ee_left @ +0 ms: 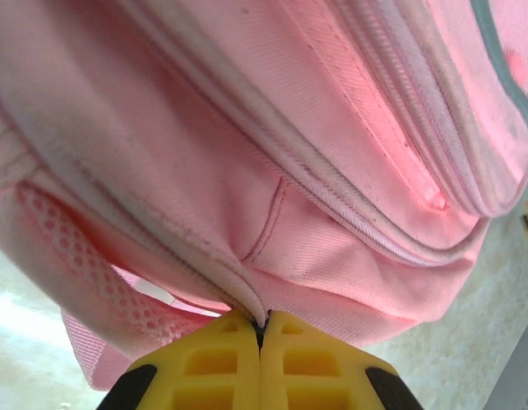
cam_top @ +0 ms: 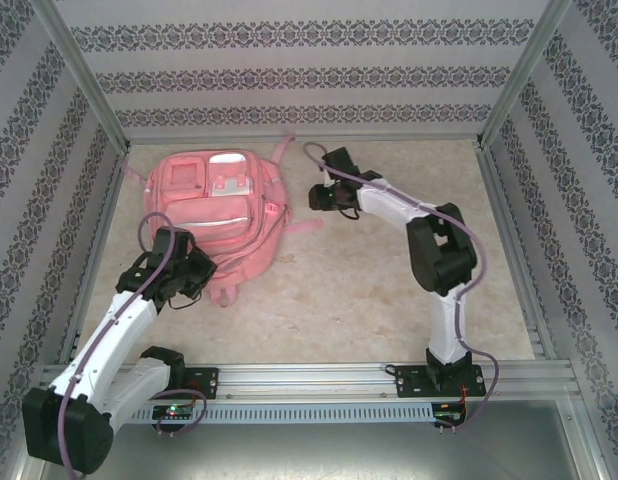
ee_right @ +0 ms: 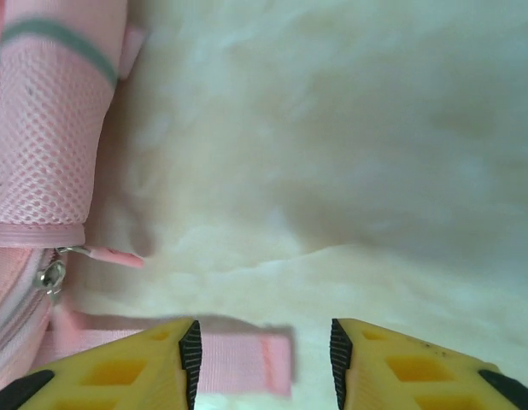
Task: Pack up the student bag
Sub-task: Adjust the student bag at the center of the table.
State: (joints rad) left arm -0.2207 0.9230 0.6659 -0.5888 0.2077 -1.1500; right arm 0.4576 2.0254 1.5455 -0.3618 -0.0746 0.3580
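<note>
A: Where was the student bag [cam_top: 217, 215]?

B: Upper left of centre in the overhead view, flat on the table [cam_top: 389, 290] with its front pockets up. At its lower left edge, the left gripper [ee_left: 261, 331] had its yellow fingers pressed together on a fold of pink cloth by a seam. The wrist view was so close that I'd only say it probably had the fabric pinched.

A: How would it handle?

B: Soft and limp, I judged. The cloth puckered where it was nipped, so a pull there would raise a fold, not the whole bag. It lay fairly flat, so it was likely light. It was neither slippery nor fragile.

A: And further right?

B: The right gripper [ee_right: 264, 359] hung with its jaws wide apart, holding nothing, just beside the bag's right edge. At the left of its wrist view were a mesh side pocket [ee_right: 38, 162] and a zipper pull [ee_right: 52, 273], with a strap end [ee_right: 243, 366] low in the frame. The pull looked the better hold for opening.
</note>
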